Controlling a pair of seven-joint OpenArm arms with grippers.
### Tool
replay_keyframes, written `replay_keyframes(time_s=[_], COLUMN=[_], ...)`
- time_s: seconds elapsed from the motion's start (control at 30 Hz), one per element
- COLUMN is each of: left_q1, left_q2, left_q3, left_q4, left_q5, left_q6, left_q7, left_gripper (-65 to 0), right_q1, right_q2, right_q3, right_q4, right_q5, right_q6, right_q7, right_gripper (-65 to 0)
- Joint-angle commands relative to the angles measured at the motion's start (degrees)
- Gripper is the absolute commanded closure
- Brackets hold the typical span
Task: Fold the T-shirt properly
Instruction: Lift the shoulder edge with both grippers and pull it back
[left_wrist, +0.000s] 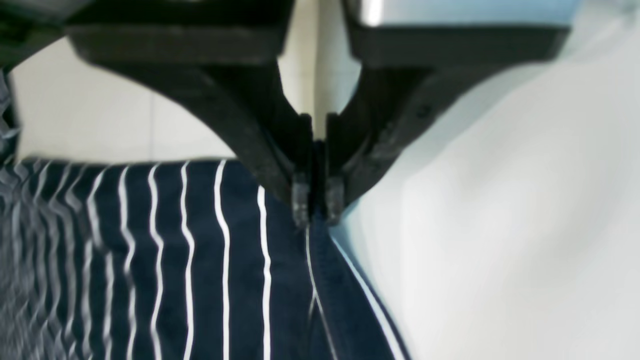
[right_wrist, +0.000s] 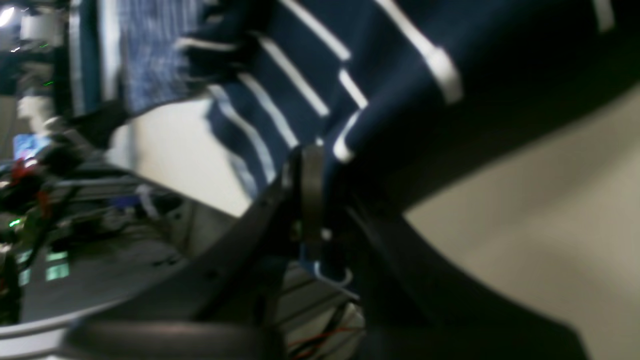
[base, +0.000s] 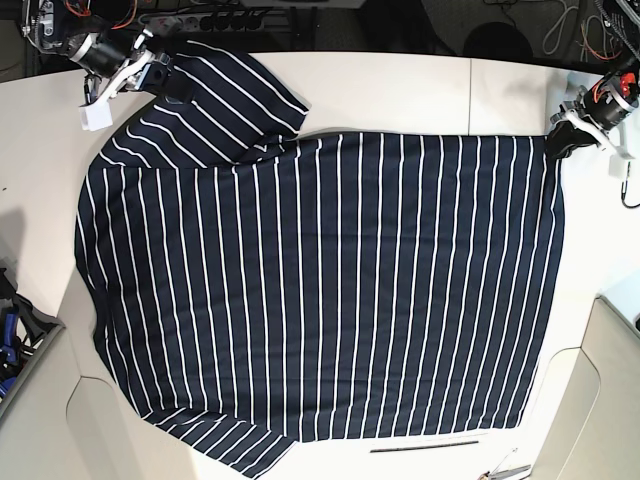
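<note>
The T-shirt (base: 320, 290) lies spread out on the white table (base: 400, 90) with its far edge lifted, dark blue with thin white stripes, and it covers most of the top. One sleeve points up toward the far left corner in the base view, and another sleeve sits at the near edge. The left claw (left_wrist: 317, 200) is squeezed tight on the edge of the cloth, right at a corner of the shirt near the hem side. You can see the fabric pinched between its two black tips in the left wrist view. The right claw (right_wrist: 320, 200) is clenched too, and it seems to be holding the sleeve cloth, but that view is blurry so I am not fully sure how much cloth it has. Each claw holds one far corner, well apart from each other, so the shirt stays stretched between them and does not bunch up. I think this is the start of the first fold. The two arms will likely need to move together and carry that far edge over toward the near edge. If one claw slips, the fold could come out crooked
</note>
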Motion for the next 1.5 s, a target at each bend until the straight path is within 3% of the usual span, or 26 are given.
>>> replay_keyframes(time_s=[0.0,0.3,0.53,0.63,0.93,1.07,1.23,1.47], left_q1=[-0.07,-2.03,-6.78,-8.92,-15.58,-19.02,-23.80,-30.99], left_q2=[-1.60,-5.20,-5.03,-5.03,-5.01,-5.01,-5.01,-5.01], left_q3=[-0.85,-1.40,-1.38,-1.38,-0.09,2.97,8.00,12.79], left_q4=[1.51,6.16,6.14,6.14,4.11,3.10,-1.07,-8.63], left_q5=[-0.04,0.46,1.33,5.11,10.29,13.86,21.18,24.55], left_q6=[-0.01,-0.01,-0.01,-0.01,-0.01,-0.01,3.34,3.56], left_q7=[0.17,-1.55,-1.60,-3.85,-7.98,-9.05,-14.49,-17.66], left_gripper=[0.0,0.0,0.0,0.0,0.0,0.0,0.0,0.0], right_q1=[-0.04,4.83,11.47,15.37,29.42,35.71,42.86,50.51], right_q2=[0.50,0.50,0.50,0.52,0.55,0.57,0.55,0.57], right_q3=[1.05,5.49,5.46,5.46,5.42,5.42,5.42,5.14], right_q4=[2.10,8.92,8.87,7.76,-3.06,-8.02,-16.46,-28.65], right_q5=[2.29,1.46,-0.96,-2.78,-3.39,-5.81,-7.32,-11.47], right_q6=[0.83,0.83,0.81,0.79,0.81,0.81,0.81,0.90], right_q7=[0.57,0.46,0.48,0.52,0.63,0.63,0.66,2.99], right_gripper=[0.0,0.0,0.0,0.0,0.0,0.0,0.0,0.0])
